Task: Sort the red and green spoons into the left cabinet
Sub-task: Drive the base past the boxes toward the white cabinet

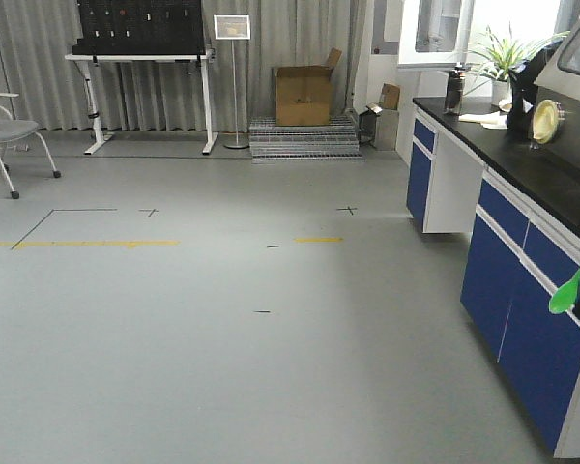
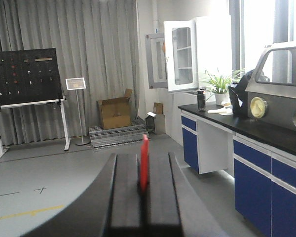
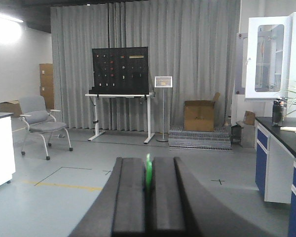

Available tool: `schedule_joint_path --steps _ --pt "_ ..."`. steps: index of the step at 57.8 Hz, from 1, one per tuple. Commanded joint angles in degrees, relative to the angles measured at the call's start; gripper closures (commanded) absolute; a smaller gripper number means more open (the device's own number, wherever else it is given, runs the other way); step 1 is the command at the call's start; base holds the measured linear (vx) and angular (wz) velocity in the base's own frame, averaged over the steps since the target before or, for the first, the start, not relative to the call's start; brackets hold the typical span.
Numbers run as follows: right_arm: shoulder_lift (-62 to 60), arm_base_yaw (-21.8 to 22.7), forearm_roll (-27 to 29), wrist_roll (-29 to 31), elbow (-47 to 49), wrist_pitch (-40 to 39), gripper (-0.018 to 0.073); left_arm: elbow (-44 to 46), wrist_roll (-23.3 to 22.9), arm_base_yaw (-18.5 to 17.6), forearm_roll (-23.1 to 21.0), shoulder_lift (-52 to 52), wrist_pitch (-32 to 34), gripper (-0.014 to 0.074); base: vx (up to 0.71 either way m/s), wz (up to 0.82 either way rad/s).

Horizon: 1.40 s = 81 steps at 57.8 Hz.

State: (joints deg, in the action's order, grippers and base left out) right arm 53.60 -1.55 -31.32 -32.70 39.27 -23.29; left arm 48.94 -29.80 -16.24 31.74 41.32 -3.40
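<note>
My left gripper (image 2: 143, 159) is shut on the red spoon (image 2: 144, 147), which stands edge-on between the black pads and pokes out past the tips. My right gripper (image 3: 148, 161) is shut on the green spoon (image 3: 147, 173), also edge-on between its pads. In the front view the green spoon (image 1: 570, 287) hangs bowl-down at the right edge, in front of the blue counter. A white cabinet with an open glass door (image 2: 180, 54) stands far off beyond the counter. I cannot tell whether it is the left cabinet.
A blue-fronted counter with a black top (image 1: 522, 169) runs along the right, with a bottle, a plant and a glove box on it. Far back are a pegboard table (image 1: 140, 58), a sign stand, a cardboard box (image 1: 303, 94) and a grey chair (image 1: 5, 130).
</note>
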Motion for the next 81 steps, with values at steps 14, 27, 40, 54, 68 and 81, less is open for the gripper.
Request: schedule_joint_path --steps 14,27,40,54,68,81 --pt "-0.64 0.2 0.63 -0.09 1.75 -3.79 0.0568 1.61 -0.48 -0.41 -0.31 -0.25 3.78 0.0603 0.44 -0.02" --pt "-0.64 0.2 0.63 -0.09 1.75 -3.79 0.0568 1.61 -0.48 -0.41 -0.31 -0.25 3.78 0.0603 0.48 0.05" --pt "-0.64 0.2 0.63 -0.09 1.75 -3.79 0.0568 1.61 -0.48 -0.41 -0.31 -0.25 3.78 0.0603 0.51 0.1" --pt "-0.64 0.2 0.63 -0.09 1.75 -3.79 0.0568 1.61 -0.48 -0.41 -0.31 -0.25 3.78 0.0603 0.52 0.13" --pt "-0.64 0.2 0.63 -0.09 1.75 -3.79 0.0568 1.61 -0.48 -0.41 -0.31 -0.25 3.78 0.0603 0.53 0.12" --pt "-0.64 0.2 0.63 -0.09 1.75 -3.79 0.0568 1.61 -0.48 -0.41 -0.31 -0.25 3.78 0.0603 0.55 0.09"
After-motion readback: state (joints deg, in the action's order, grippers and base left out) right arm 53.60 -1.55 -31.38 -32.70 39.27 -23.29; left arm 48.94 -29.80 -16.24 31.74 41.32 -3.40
